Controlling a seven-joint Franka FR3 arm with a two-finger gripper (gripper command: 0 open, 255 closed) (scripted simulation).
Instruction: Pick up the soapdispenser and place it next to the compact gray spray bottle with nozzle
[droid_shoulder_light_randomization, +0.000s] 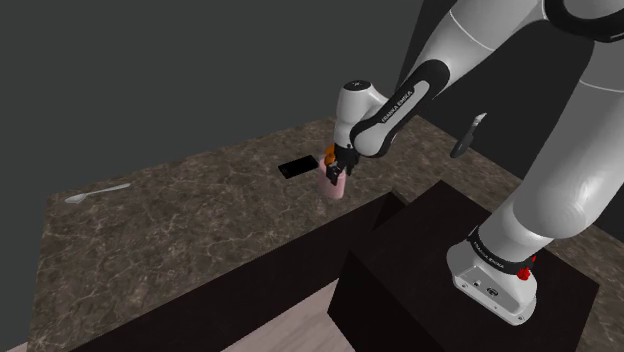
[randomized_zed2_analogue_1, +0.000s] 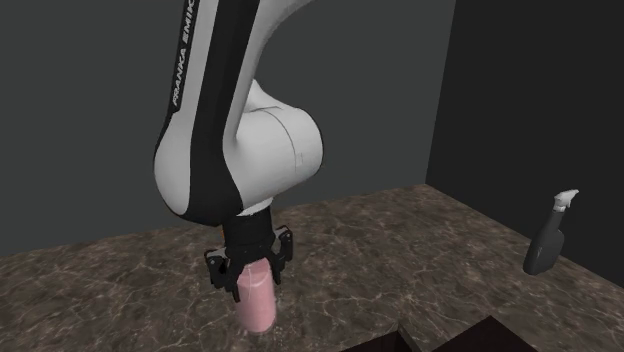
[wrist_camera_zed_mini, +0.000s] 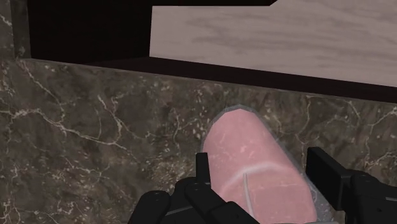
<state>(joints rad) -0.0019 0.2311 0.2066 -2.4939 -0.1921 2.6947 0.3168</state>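
Pink soap dispenser (droid_shoulder_light_randomization: 338, 188) clasped upright by the gripper (droid_shoulder_light_randomization: 336, 172), just off the far-left corner of the stand (droid_shoulder_light_randomization: 450, 270).

From left to right in the shoulder view, a pale spoon (droid_shoulder_light_randomization: 95, 192) lies farthest from the stand and a flat black object (droid_shoulder_light_randomization: 297, 167) lies nearer. Next comes the dispenser, with the black fingers (wrist_camera_zed_mini: 203, 170) closed on its sides (a top-down grip, probably to keep it upright for the carry). The gray spray bottle (droid_shoulder_light_randomization: 468, 135) stands beyond the stand's far side, well apart from the dispenser. The gripper mostly hides the dispenser's top, and it cannot be told whether its base touches the marbled counter (droid_shoulder_light_randomization: 180, 240).
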